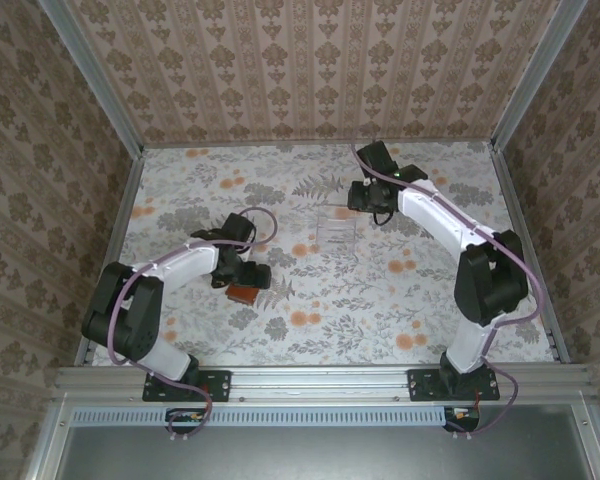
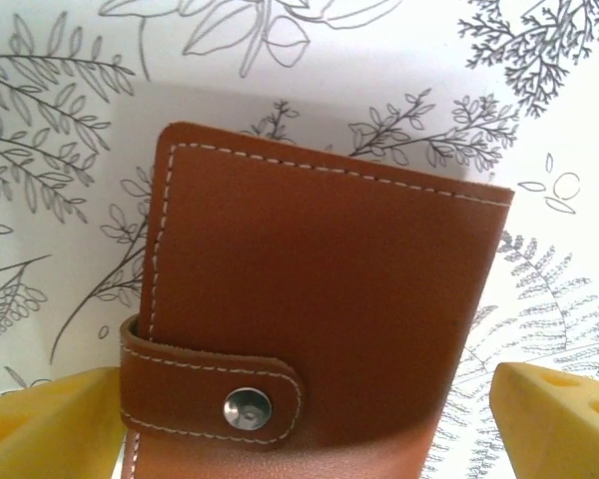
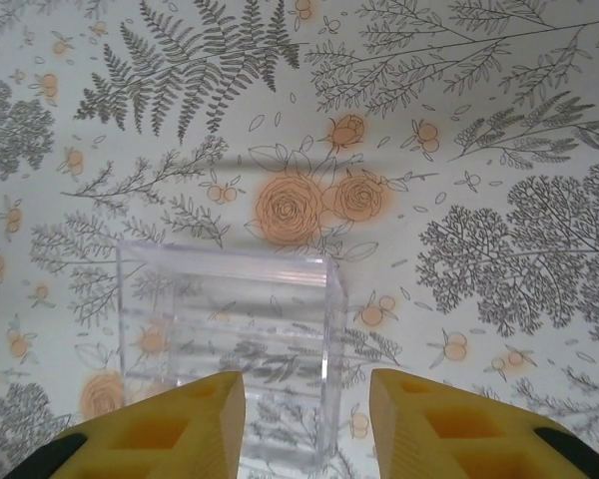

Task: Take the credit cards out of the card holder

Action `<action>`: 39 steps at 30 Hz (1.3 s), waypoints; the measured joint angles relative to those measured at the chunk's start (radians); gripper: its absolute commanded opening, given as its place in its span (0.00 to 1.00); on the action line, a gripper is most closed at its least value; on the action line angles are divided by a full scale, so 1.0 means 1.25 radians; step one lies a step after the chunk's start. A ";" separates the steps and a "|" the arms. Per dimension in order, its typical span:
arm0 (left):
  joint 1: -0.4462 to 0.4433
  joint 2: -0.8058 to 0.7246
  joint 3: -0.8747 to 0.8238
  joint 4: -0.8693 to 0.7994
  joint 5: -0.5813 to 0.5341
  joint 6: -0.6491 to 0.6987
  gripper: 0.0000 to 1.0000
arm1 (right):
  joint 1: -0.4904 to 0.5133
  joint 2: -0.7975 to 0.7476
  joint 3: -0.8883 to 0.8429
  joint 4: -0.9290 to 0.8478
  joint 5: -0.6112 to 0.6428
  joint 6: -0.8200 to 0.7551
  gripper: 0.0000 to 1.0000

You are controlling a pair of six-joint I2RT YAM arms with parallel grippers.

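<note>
We see the floral tabletop (image 1: 320, 300) carrying everything. The left arm (image 1: 170, 270) reaches towards the near left of it, and the right arm (image 1: 445, 220) stretches to the far side, right of centre. A clear plastic tray (image 1: 337, 228) sits just far of centre. The right hand (image 3: 307, 389) hangs over one edge of it, fingers a narrow gap apart, gripping nothing. The card holder (image 2: 309, 289) lies closed, brown side up, on the near left. The left hand (image 2: 304, 384) stands wide around it, a yellow finger at either side. A strap (image 2: 180, 384) with a metal snap (image 2: 248, 407) fastens it
</note>
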State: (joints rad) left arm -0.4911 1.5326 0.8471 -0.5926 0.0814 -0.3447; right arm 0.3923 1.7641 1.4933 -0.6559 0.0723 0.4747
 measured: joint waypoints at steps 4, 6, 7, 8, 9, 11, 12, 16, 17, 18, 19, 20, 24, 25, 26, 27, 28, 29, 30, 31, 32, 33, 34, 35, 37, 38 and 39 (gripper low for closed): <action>-0.039 0.000 -0.003 0.001 0.008 -0.009 0.86 | 0.008 -0.052 -0.060 -0.002 -0.004 0.006 0.39; -0.064 0.000 -0.003 0.000 0.007 -0.020 0.84 | 0.009 -0.075 -0.089 -0.002 -0.004 0.009 0.39; -0.078 0.000 -0.003 -0.002 0.006 -0.028 0.83 | 0.009 -0.087 -0.102 -0.003 -0.005 0.010 0.39; -0.093 0.000 -0.003 -0.003 0.001 -0.037 0.82 | 0.009 -0.100 -0.117 -0.002 -0.005 0.012 0.39; -0.105 0.000 -0.003 -0.004 0.000 -0.047 0.81 | 0.009 -0.109 -0.128 -0.003 -0.006 0.014 0.39; -0.136 0.000 -0.002 -0.006 -0.010 -0.070 0.78 | 0.009 -0.134 -0.155 -0.002 -0.007 0.015 0.39; -0.150 0.000 -0.002 -0.007 -0.015 -0.082 0.77 | 0.009 -0.144 -0.167 -0.002 -0.007 0.015 0.39; -0.215 0.012 0.014 -0.012 -0.028 -0.132 0.74 | 0.009 -0.182 -0.215 0.002 -0.019 0.015 0.39; -0.232 0.021 0.022 -0.014 -0.031 -0.146 0.73 | 0.009 -0.191 -0.228 0.003 -0.023 0.015 0.39; -0.250 0.031 0.032 -0.015 -0.034 -0.159 0.73 | 0.009 -0.201 -0.243 0.007 -0.028 0.015 0.39; -0.264 0.039 0.041 -0.016 -0.035 -0.171 0.73 | 0.009 -0.207 -0.255 0.009 -0.032 0.015 0.39; -0.283 0.050 0.052 -0.018 -0.038 -0.184 0.73 | 0.009 -0.215 -0.271 0.015 -0.040 0.016 0.39; -0.358 0.098 0.107 -0.030 -0.044 -0.233 0.74 | 0.010 -0.243 -0.331 0.025 -0.068 0.020 0.38; -0.374 0.108 0.119 -0.034 -0.044 -0.241 0.76 | 0.010 -0.249 -0.345 0.026 -0.073 0.021 0.38; -0.388 0.116 0.131 -0.039 -0.045 -0.250 0.80 | 0.010 -0.256 -0.361 0.030 -0.081 0.022 0.38; -0.402 0.124 0.142 -0.045 -0.046 -0.259 0.82 | 0.010 -0.262 -0.374 0.032 -0.087 0.023 0.38; -0.411 0.128 0.149 -0.050 -0.048 -0.268 0.84 | 0.010 -0.266 -0.385 0.035 -0.091 0.024 0.38; -0.419 0.129 0.155 -0.058 -0.050 -0.276 0.84 | 0.010 -0.270 -0.396 0.040 -0.096 0.024 0.38; -0.421 0.129 0.160 -0.066 -0.054 -0.283 0.84 | 0.010 -0.272 -0.404 0.042 -0.101 0.025 0.38; -0.423 0.129 0.166 -0.074 -0.060 -0.288 0.85 | 0.011 -0.274 -0.411 0.044 -0.106 0.027 0.39; -0.423 0.129 0.173 -0.083 -0.065 -0.293 0.84 | 0.012 -0.278 -0.419 0.046 -0.108 0.027 0.38; -0.423 0.129 0.182 -0.095 -0.072 -0.296 0.84 | 0.012 -0.285 -0.427 0.046 -0.111 0.030 0.38; -0.423 0.129 0.192 -0.105 -0.078 -0.298 0.83 | 0.012 -0.292 -0.431 0.046 -0.112 0.031 0.38; -0.423 0.129 0.202 -0.114 -0.084 -0.300 0.80 | 0.012 -0.300 -0.435 0.046 -0.113 0.034 0.38; -0.423 0.129 0.219 -0.126 -0.092 -0.304 0.76 | 0.012 -0.316 -0.439 0.050 -0.113 0.039 0.38; -0.423 0.129 0.226 -0.132 -0.097 -0.305 0.73 | 0.012 -0.322 -0.441 0.053 -0.113 0.040 0.38; -0.423 0.129 0.232 -0.138 -0.102 -0.306 0.70 | 0.012 -0.326 -0.442 0.056 -0.113 0.042 0.38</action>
State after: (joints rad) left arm -1.0195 1.6936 1.1374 -0.7654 -0.0456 -0.7269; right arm 0.4072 1.3567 0.9409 -0.5861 -0.0689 0.5266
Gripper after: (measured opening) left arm 0.740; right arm 0.382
